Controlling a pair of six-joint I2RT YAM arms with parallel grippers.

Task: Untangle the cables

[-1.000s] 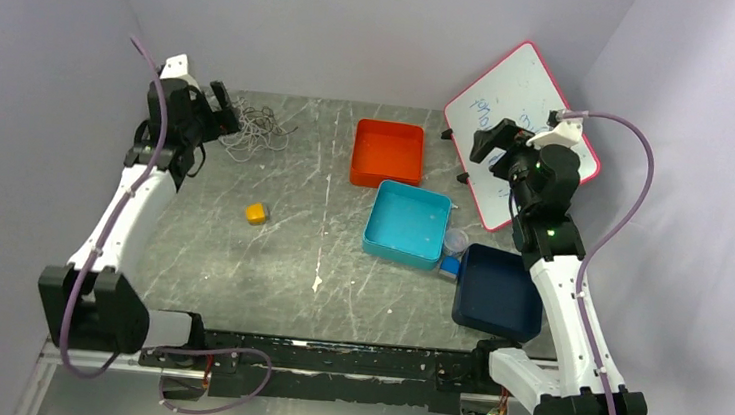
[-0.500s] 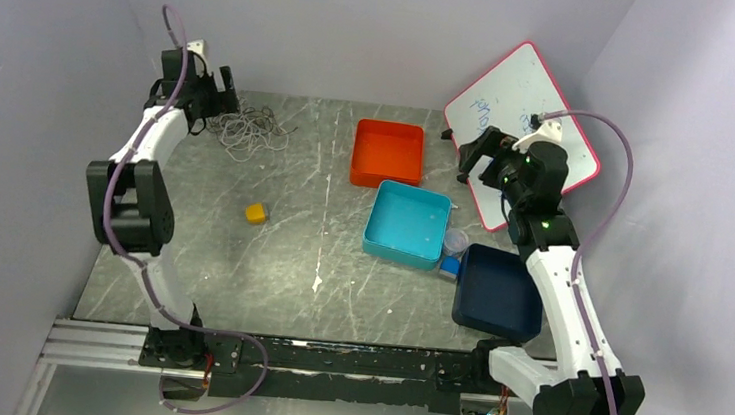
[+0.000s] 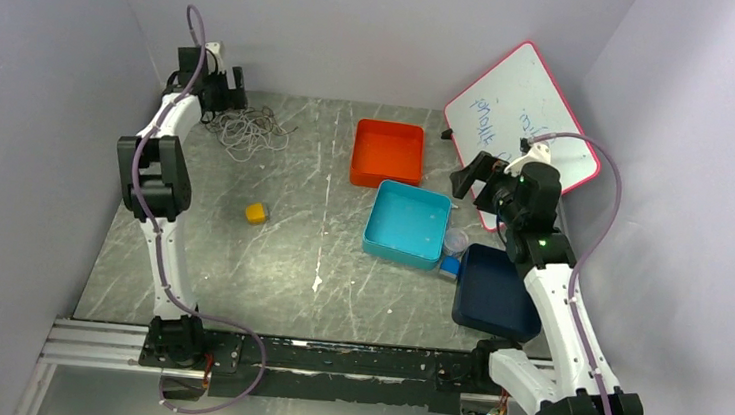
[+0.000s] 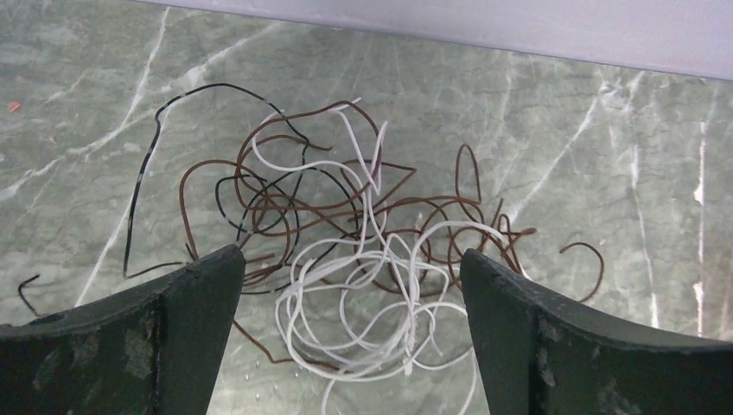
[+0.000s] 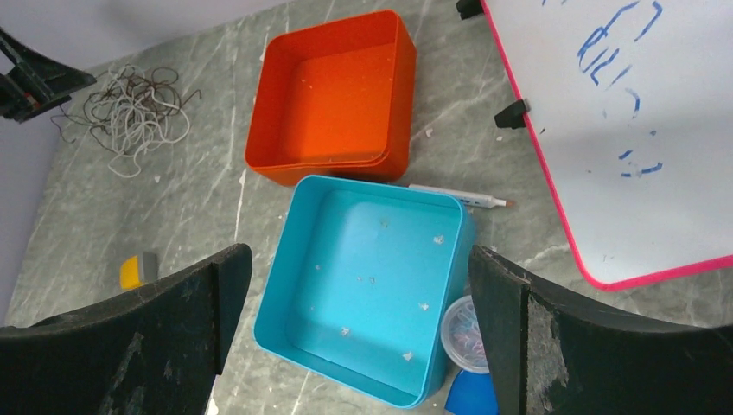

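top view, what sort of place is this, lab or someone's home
Most likely a robot lab cell: plain walls box in the table, two arms are bolted to a rail at its edge, and cables, trays and a whiteboard sit as props.

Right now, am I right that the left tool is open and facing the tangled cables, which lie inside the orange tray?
Not quite. The cables lie on the bare table, left of the orange tray and apart from it, not inside it; the top external view shows this. The left tool is indeed open and facing them.
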